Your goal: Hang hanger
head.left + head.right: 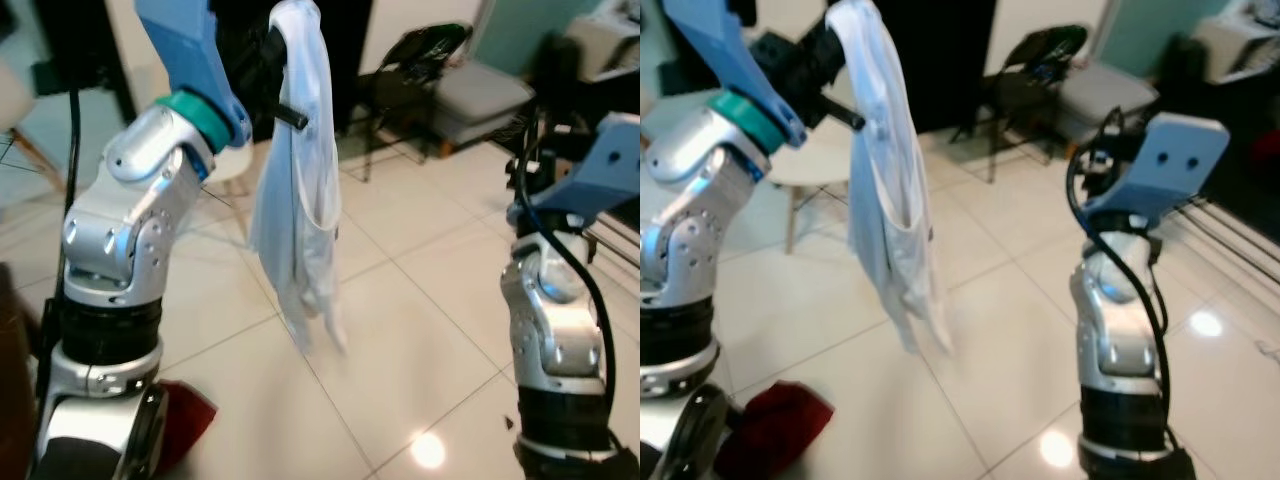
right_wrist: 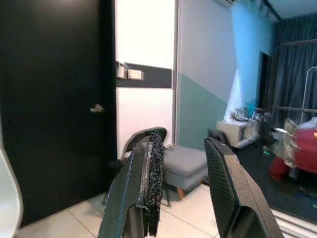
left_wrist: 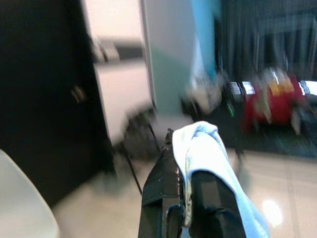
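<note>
Hanger itself cannot be made out; what shows is a pale blue-white garment (image 1: 298, 190), thin, soft and creased, draped over the left gripper (image 1: 285, 75), whose black fingers (image 3: 163, 198) are pressed together on the cloth at its top. The fabric hangs straight down from that pinch, its long axis vertical, the lower hem dangling free well above the glossy cream floor tiles (image 1: 420, 300). It sits high on the robot's left, directly under the left gripper and well apart from the right gripper (image 2: 181, 193), whose two flat black fingers stand spread with nothing between them. The left arm is plainly the nearer and already bears the load. A black door (image 2: 54, 99), a grey padded seat (image 1: 1105, 90) and a dark folding chair (image 1: 1035, 60) lie ahead; where the garment should hang cannot be told.
</note>
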Motion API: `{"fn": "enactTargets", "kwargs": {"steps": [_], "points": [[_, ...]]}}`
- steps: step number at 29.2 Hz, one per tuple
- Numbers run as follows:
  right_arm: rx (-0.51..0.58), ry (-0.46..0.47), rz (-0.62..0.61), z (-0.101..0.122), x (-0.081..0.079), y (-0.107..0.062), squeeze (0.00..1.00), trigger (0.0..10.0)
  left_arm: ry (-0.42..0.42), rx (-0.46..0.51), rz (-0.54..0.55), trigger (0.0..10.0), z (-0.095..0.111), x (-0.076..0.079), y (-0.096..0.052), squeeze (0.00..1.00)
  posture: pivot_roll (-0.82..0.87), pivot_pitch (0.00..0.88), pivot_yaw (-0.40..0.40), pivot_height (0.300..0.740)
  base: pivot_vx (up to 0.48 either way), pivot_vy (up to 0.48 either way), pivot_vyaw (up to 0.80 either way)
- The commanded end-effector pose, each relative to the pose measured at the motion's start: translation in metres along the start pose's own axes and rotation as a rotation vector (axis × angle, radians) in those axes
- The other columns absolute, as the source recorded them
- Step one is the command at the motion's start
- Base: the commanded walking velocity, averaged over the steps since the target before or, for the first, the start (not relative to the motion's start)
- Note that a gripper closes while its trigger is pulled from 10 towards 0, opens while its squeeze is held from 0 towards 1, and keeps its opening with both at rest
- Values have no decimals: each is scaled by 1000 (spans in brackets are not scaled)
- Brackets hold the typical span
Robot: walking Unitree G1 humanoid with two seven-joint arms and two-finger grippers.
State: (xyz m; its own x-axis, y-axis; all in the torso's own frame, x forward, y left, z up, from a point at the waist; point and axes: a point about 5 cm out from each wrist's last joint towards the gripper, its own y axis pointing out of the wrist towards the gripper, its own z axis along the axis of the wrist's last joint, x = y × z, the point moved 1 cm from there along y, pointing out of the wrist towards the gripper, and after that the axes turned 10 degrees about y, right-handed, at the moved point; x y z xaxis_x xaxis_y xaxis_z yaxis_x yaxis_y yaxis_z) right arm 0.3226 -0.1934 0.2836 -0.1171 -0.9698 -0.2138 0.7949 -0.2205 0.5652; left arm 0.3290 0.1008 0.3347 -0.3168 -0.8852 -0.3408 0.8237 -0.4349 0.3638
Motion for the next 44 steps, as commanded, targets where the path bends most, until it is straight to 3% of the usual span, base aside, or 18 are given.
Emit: {"fn": "enactTargets", "kwargs": {"steps": [1,3,4,5,6,7,9,15,16,18,21,23,27,33,44], "points": [[-29,-9,1,-6,1,-5,0,10000,30,-84,-20,10000,-19,13,-1,0,64,43,32,740,0,0,-781],[-90,-30,12,-21,1,-16,0,10000,10,-273,-20,10000,-79,29,-23,0,52,49,32,740,0,0,-781],[-90,-30,12,-21,1,-16,0,10000,10,-273,-20,10000,-79,29,-23,0,52,49,32,740,0,0,-781],[-113,-37,14,-27,2,-21,0,10000,-31,-347,-4,10000,-102,31,-34,0,46,50,34,740,0,0,-781],[-113,-37,14,-27,2,-21,0,10000,-31,-347,-4,10000,-102,31,-34,0,46,50,34,740,0,0,-781],[-138,-41,11,-33,3,-27,0,10000,-84,-407,1,10000,-119,36,-45,0,39,52,38,740,0,0,-781],[-160,-46,10,-38,3,-33,0,10000,-130,-424,3,10000,-127,40,-53,0,31,54,39,740,0,0,-778],[-191,-52,15,-46,3,-40,0,10000,-151,-429,12,10000,-131,42,-59,0,25,56,37,740,0,0,-775],[-245,-54,42,-58,1,-49,0,10000,-143,-406,60,10000,-131,36,-63,0,15,56,33,740,0,0,-775],[-393,-7,140,-83,-6,-68,0,10000,62,-375,170,10000,-131,15,-70,0,7,57,25,740,0,0,-772],[-430,11,169,-89,-8,-73,0,10000,129,-368,193,10000,-130,10,-71,0,7,57,25,740,0,0,-769],[-522,69,245,-100,-14,-83,0,10000,242,-327,167,10000,-129,5,-74,0,8,55,15,740,0,0,-563],[-609,157,281,-108,-20,-90,0,10000,265,-284,183,10000,-125,2,-74,0,5,53,11,740,0,0,-141],[-580,152,279,-105,-22,-86,0,10000,289,-201,229,10000,-115,4,-64,0,-1,44,2,740,352,0,0],[-542,102,241,-104,-7,-81,0,10000,260,-153,159,10000,-114,20,-58,0,7,38,4,740,480,0,-285]]}}
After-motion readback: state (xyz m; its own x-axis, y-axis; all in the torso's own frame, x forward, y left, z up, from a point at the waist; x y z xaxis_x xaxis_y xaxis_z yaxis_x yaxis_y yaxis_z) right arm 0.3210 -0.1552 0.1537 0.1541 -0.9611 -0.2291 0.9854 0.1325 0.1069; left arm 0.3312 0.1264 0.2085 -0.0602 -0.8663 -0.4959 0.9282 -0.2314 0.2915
